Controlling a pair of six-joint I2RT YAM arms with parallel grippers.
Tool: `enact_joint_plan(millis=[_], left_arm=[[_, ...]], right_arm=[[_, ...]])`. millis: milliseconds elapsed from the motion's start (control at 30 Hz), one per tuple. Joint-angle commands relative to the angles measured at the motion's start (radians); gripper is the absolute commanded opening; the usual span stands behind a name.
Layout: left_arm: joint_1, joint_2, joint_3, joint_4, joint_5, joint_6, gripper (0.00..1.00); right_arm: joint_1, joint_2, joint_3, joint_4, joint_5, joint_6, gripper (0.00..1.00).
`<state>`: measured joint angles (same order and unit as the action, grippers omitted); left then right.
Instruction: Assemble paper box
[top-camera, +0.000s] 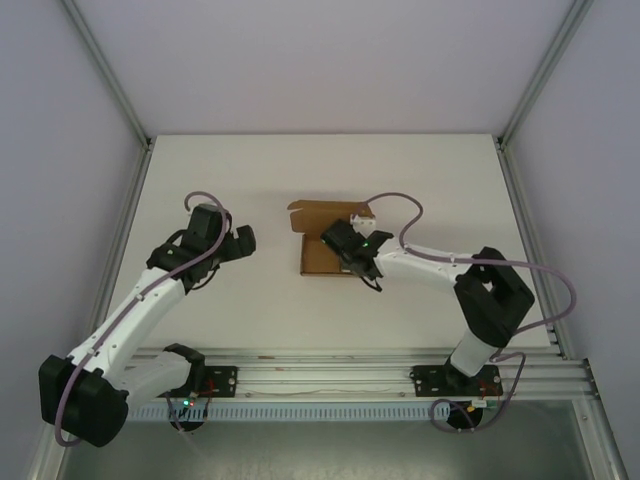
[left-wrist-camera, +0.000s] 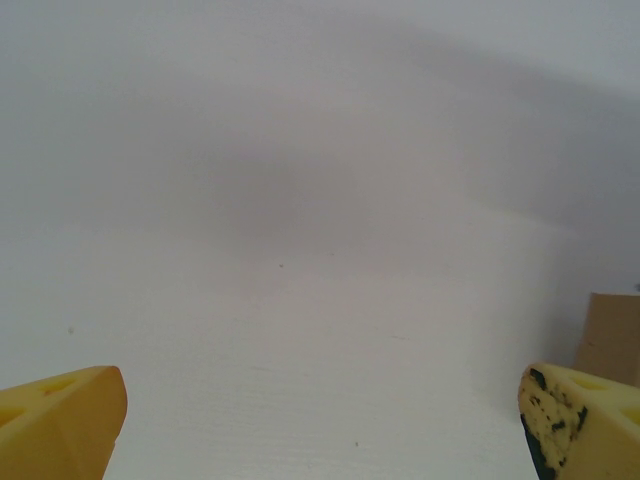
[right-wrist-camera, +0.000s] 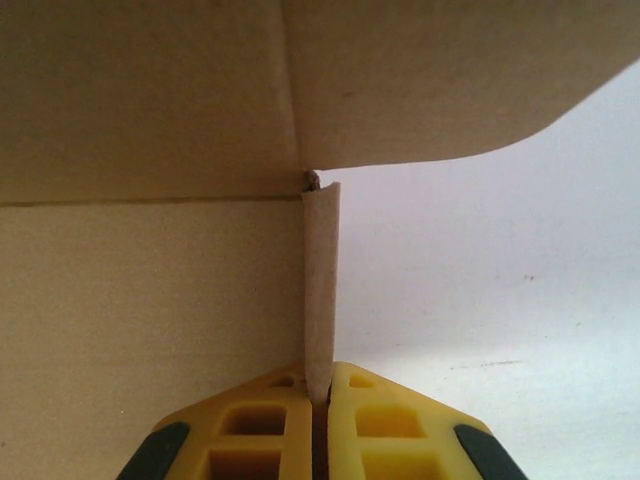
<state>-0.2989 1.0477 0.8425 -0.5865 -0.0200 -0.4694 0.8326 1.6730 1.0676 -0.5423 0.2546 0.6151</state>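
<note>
The paper box is a brown cardboard piece lying near the middle of the white table, with a back flap raised. My right gripper reaches over it from the right. In the right wrist view, that right gripper is shut on the thin upright side wall of the paper box, which stands between the yellow fingers. My left gripper hovers left of the box. The left gripper is open over bare table, with a corner of the paper box at the right edge.
Grey enclosure walls and metal frame posts border the table on three sides. An aluminium rail with both arm bases runs along the near edge. The right arm's cable loops above the box.
</note>
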Motion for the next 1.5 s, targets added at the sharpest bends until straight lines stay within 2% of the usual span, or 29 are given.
enact_joint_plan(millis=[0,67,133,167,267,400,500,600,667,733,867,933,967,1033,1100,1167,1233,1333,1367,1467], left_arm=[[0.007,0.002,0.000,0.069,0.100,0.068,1.00],[0.006,0.003,-0.010,0.106,0.168,0.108,1.00],[0.006,0.008,-0.016,0.151,0.233,0.145,1.00],[0.006,0.016,-0.015,0.171,0.269,0.163,0.99],[-0.002,0.062,0.007,0.249,0.359,0.220,1.00],[-0.027,0.179,0.065,0.289,0.438,0.364,1.00],[-0.053,0.281,0.166,0.228,0.470,0.526,1.00],[-0.056,0.374,0.269,0.198,0.472,0.637,1.00],[-0.056,0.447,0.350,0.152,0.457,0.681,0.98],[-0.057,0.532,0.457,0.055,0.507,0.741,0.92],[-0.072,0.657,0.584,-0.065,0.523,0.838,0.74],[-0.082,0.706,0.636,-0.116,0.519,0.869,0.64],[-0.085,0.724,0.661,-0.140,0.522,0.879,0.61],[-0.089,0.750,0.693,-0.172,0.540,0.899,0.61],[-0.094,0.763,0.701,-0.176,0.535,0.903,0.57],[-0.099,0.772,0.703,-0.177,0.528,0.907,0.53],[-0.104,0.781,0.712,-0.193,0.509,0.908,0.45],[-0.109,0.779,0.713,-0.202,0.471,0.901,0.34],[-0.111,0.771,0.704,-0.199,0.461,0.900,0.29],[-0.117,0.740,0.664,-0.156,0.429,0.873,0.06]], right_arm=[[0.000,0.042,0.015,-0.014,-0.002,0.046,0.12],[0.001,0.057,0.035,-0.042,0.010,0.030,0.13],[0.001,0.051,0.041,-0.042,0.007,0.009,0.19],[0.000,0.042,0.040,-0.037,0.004,0.000,0.26],[-0.001,-0.003,0.045,-0.030,-0.008,-0.041,0.57],[-0.027,-0.096,0.044,-0.026,-0.047,-0.144,0.76],[-0.101,-0.179,0.028,0.023,-0.159,-0.365,0.90],[-0.192,-0.225,0.039,0.043,-0.313,-0.645,0.96],[-0.239,-0.221,0.063,0.040,-0.402,-0.784,0.96],[-0.281,-0.188,0.118,-0.002,-0.479,-0.886,0.94],[-0.342,-0.090,0.247,-0.117,-0.589,-0.978,0.88],[-0.360,-0.044,0.292,-0.163,-0.624,-1.007,0.80],[-0.363,-0.026,0.306,-0.180,-0.627,-1.014,0.78],[-0.365,0.005,0.332,-0.221,-0.635,-1.034,0.73],[-0.366,0.026,0.350,-0.248,-0.640,-1.045,0.65],[-0.365,0.031,0.355,-0.254,-0.633,-1.042,0.52],[-0.367,0.030,0.357,-0.254,-0.622,-1.042,0.38],[-0.368,0.025,0.363,-0.272,-0.601,-1.044,0.28],[-0.367,0.024,0.366,-0.279,-0.596,-1.045,0.26],[-0.368,0.018,0.367,-0.284,-0.573,-1.043,0.12]])
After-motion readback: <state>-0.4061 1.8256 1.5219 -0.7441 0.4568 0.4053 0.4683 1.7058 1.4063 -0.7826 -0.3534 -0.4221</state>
